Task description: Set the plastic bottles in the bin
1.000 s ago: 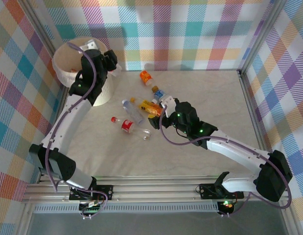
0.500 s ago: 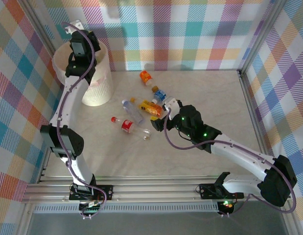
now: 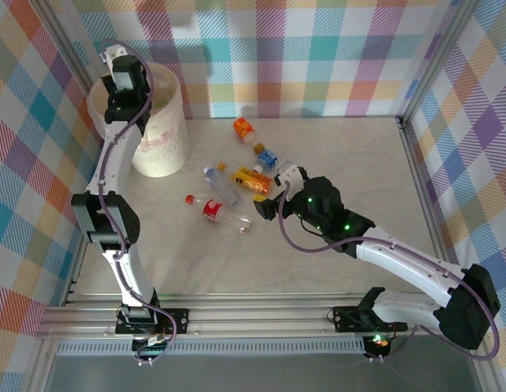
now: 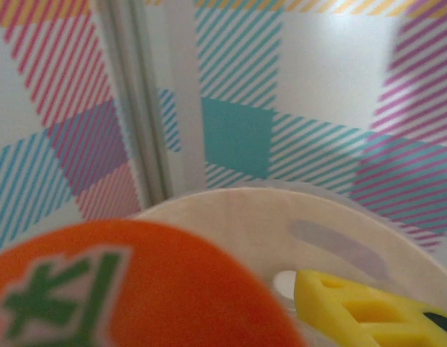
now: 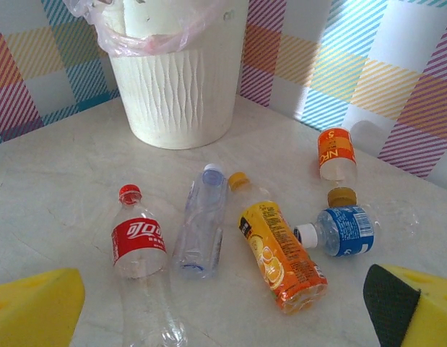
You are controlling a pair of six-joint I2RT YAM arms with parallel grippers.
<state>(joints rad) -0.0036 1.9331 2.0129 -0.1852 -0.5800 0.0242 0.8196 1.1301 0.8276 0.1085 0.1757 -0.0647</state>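
Orange plastic with a green mark crowds the lower left of the left wrist view: the held bottle (image 4: 122, 289), pinched in the left gripper (image 3: 118, 67), whose jaws are held about half open by it. One yellow finger (image 4: 360, 311) shows at lower right, and the cream rim of the bin (image 4: 281, 217) curves behind. From above, that gripper hangs over the bin's mouth in the upper left of the frame, close to the checked wall (image 3: 318, 49).

Five bottles lie on the table (image 3: 359, 163) mid-frame. In the right wrist view they run left to right: red bottle (image 5: 139, 242), clear bottle (image 5: 201, 224), yellow bottle (image 5: 281, 253), blue bottle (image 5: 342, 231). The far bottle (image 5: 335, 155), orange-labelled, lies beyond them at upper right. A translucent liner (image 5: 165, 29) folds over the bin's rim at the top.

The right gripper (image 3: 275, 192) sits just below and right of the cluster, jaws spread wide (yellow fingers at both lower corners of its own view), gripping nothing.
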